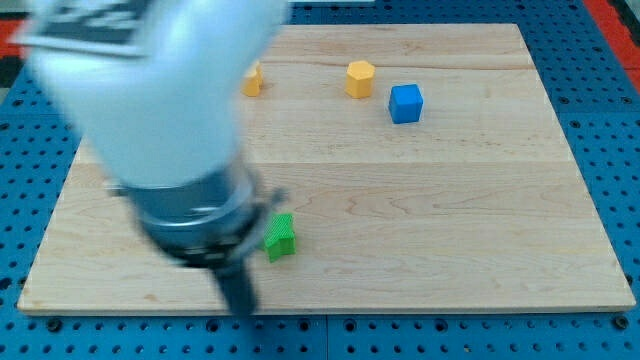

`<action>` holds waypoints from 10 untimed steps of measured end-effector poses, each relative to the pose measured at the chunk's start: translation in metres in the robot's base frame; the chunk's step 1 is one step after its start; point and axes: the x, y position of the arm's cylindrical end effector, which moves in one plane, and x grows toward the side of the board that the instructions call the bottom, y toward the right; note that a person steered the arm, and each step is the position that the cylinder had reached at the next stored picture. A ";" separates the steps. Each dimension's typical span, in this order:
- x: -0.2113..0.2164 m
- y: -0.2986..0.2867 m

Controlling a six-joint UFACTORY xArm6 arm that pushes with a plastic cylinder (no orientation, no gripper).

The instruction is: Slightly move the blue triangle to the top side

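No blue triangle shows in the camera view; the large blurred arm [150, 100] covers the board's left part and may hide it. The dark rod hangs below the arm, and my tip [243, 308] is near the board's bottom edge, just below and left of a green block [280, 237]. A blue cube [406, 103] sits at the top, right of centre, far from the tip.
A yellow hexagonal block [360, 78] lies left of the blue cube. Another yellow block [253, 80] peeks out beside the arm at the top. The wooden board [450, 220] lies on a blue perforated table [610, 100].
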 end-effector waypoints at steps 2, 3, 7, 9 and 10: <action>-0.025 0.114; -0.025 0.192; -0.119 0.254; -0.166 0.124; -0.175 0.031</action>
